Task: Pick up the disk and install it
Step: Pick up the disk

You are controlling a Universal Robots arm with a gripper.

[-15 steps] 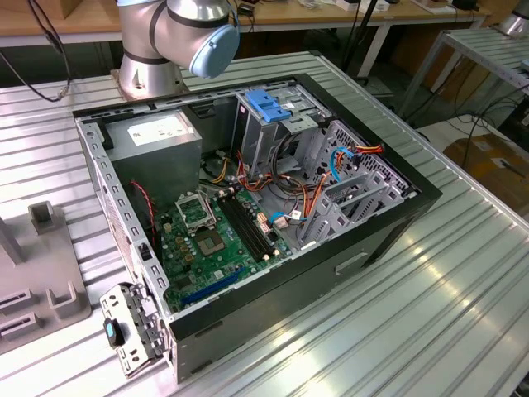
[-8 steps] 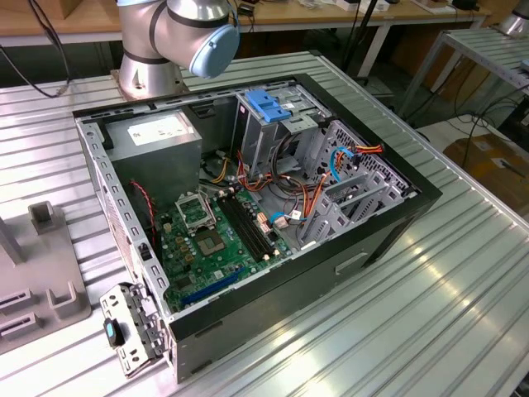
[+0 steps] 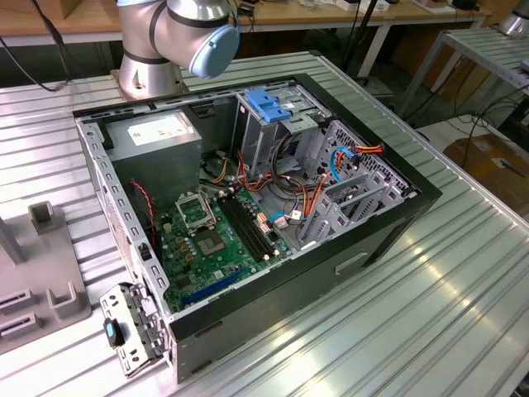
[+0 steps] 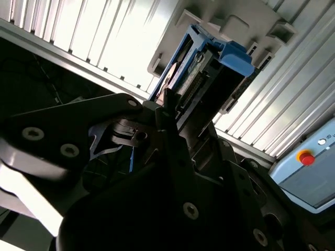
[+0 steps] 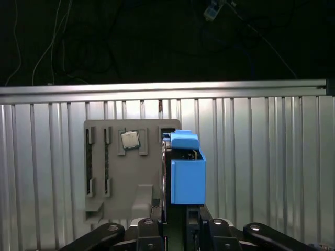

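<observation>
Starting at the exterior view's left, the grey holder (image 3: 70, 302) sits on the ribbed metal table (image 3: 430, 331). Just beside the holder, toward the exterior view's right, lies the open computer case (image 3: 355, 248). Inside it, on the side nearest the holder, there's the grey power box (image 3: 153, 136) with its white label and the green circuit board (image 3: 207, 248). Farther from the holder, a bare blue bracket (image 3: 269, 105) tops the drive cage, with orange and blue cables beyond it. The arm (image 3: 182, 33) rises behind the case. Now the wrist views, and here's the action: the disk (image 5: 187, 172) in its blue carrier hangs on edge in the air above one edge of the holder (image 5: 120, 178). A small silver chip (image 5: 130, 140) is seated in a recess of that holder close by. The gripper (image 5: 178, 219) has its two fingers pressed against the disk's flat sides, clamped on it. The second wrist view agrees, with a dark fingertip (image 4: 167, 99) flat against the disk (image 4: 209, 68) and the holder (image 4: 246, 23) right behind it. The disk hangs clear of the holder's slot. Well apart from the holder, a grey control box (image 4: 309, 178) shows a red button.
</observation>
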